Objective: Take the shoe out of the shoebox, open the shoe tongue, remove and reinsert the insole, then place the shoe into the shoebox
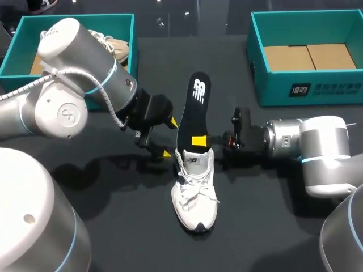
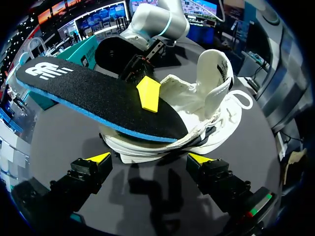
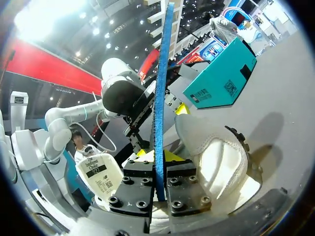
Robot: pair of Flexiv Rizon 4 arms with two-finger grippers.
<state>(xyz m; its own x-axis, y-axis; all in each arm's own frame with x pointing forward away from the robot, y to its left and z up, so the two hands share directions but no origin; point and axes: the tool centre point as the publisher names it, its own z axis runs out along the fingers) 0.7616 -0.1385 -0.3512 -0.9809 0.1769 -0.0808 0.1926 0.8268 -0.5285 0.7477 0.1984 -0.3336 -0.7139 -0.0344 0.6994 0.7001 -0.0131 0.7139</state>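
Fingers of the right gripper (image 1: 199, 140) are clamped across the black foam insole (image 1: 195, 105) — angled out past the heel of the white laced sneaker (image 1: 195, 192), along its length; left gripper (image 1: 168, 137) is parked open beside that heel.

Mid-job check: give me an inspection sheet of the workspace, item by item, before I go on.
surface: dark table.
job's things: white shoe stands on the table, toe toward the robot; black insole has one end at the shoe's opening, the rest out past the heel; left shoebox holds another shoe; right shoebox shows only cardboard.
clutter: nothing seen.
grippers: right gripper shut on the insole; left gripper open beside the shoe, touching nothing.
cables: white cable loops along the left arm.
surroundings: exhibition hall with display screens, a person behind the left arm.
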